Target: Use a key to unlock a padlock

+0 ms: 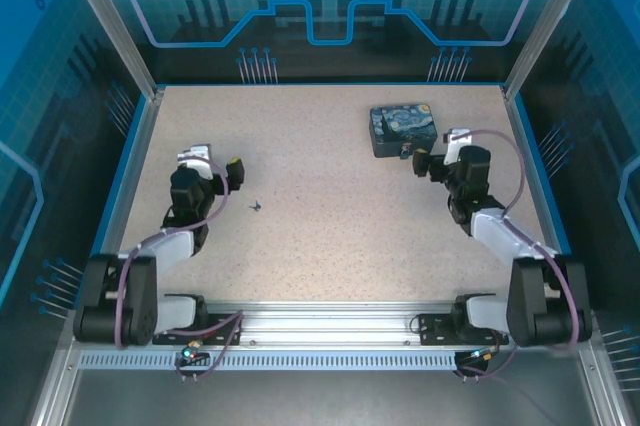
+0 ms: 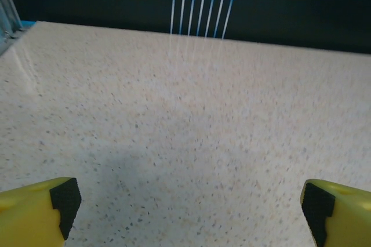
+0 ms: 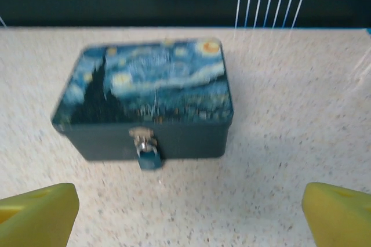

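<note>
The 2 pincers stand released, jaws spread wide. The right gripper [image 3: 190, 203] faces the night-sky tin box [image 3: 148, 87], near the padlock [image 3: 148, 155] hanging from the hasp on the box's front. The key [image 1: 256, 206] lies on the speckled table [image 1: 330, 236], near the left gripper [image 1: 218, 159].

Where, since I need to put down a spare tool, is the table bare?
The widest bare stretch is the table middle, between the key and the box, plus the far-left corner. Crowded: the box's front, where the padlock hangs facing the right end effector.
</note>
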Motion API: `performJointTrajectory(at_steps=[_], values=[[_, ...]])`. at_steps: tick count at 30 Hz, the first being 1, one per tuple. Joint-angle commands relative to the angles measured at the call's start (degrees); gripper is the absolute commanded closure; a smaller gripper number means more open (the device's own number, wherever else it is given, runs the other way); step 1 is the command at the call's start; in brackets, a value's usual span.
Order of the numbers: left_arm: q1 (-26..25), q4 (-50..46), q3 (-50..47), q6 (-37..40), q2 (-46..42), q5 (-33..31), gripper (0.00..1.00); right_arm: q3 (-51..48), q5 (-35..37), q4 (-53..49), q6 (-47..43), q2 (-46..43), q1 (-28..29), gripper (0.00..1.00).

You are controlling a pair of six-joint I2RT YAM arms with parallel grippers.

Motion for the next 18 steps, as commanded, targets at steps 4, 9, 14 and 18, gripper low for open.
performJointTrajectory(at_steps=[4,9,14,18], values=[[0.1,-24.8,10.1,-10.2,-8.0,1.5,0.01,10.5,6.9,-28.8,26.8,-4.7,-1.8,0.00],[-4.3,-38.0,20.0,-15.1,-6.8,3.0,0.01,22.3,-3.0,-34.9,26.9,2.1,-4.8,0.00],[-11.7,-48.4,30.5,-17.3,1.4,3.6,0.01,41.0,-7.2,-45.4,26.6,19.0,-5.6,0.04],[-16.7,-53.5,37.5,-18.9,9.0,3.7,0.01,51.8,-9.0,-49.3,30.5,31.0,-7.6,0.06]])
